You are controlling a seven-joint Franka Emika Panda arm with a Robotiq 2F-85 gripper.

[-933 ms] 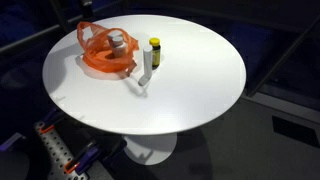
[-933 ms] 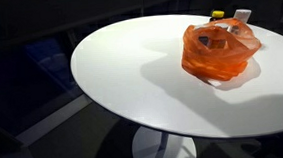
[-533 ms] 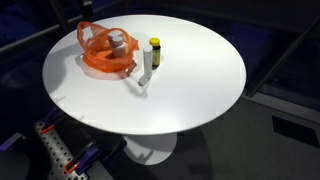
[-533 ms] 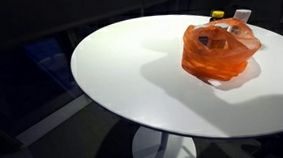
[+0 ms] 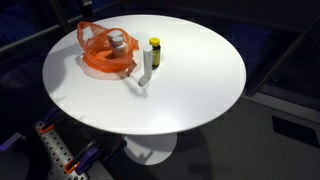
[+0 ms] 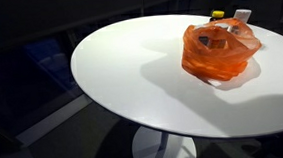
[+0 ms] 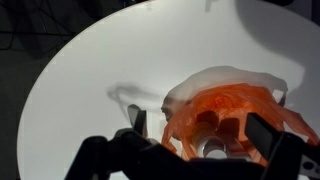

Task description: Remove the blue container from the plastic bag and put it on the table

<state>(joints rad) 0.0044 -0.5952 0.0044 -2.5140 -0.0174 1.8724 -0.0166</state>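
Note:
An orange plastic bag point(image 5: 103, 56) lies on the round white table point(image 5: 190, 85), and it shows in both exterior views point(image 6: 218, 54). Inside it sits a container with a pale round top point(image 5: 117, 41); through the bag it looks dark bluish point(image 6: 207, 41). In the wrist view my gripper point(image 7: 200, 120) is open, with its two dark fingers wide apart on either side of the bag point(image 7: 235, 105). The container's top point(image 7: 212, 148) shows in the bag's mouth between them. The gripper's tip just shows at the top edge of one exterior view.
A small bottle with a yellow cap point(image 5: 154, 51) and a white upright object point(image 5: 147, 62) stand beside the bag; both also show behind it in an exterior view point(image 6: 217, 15) point(image 6: 242, 17). The bag lies near the table's edge point(image 6: 279, 39). The surroundings are dark.

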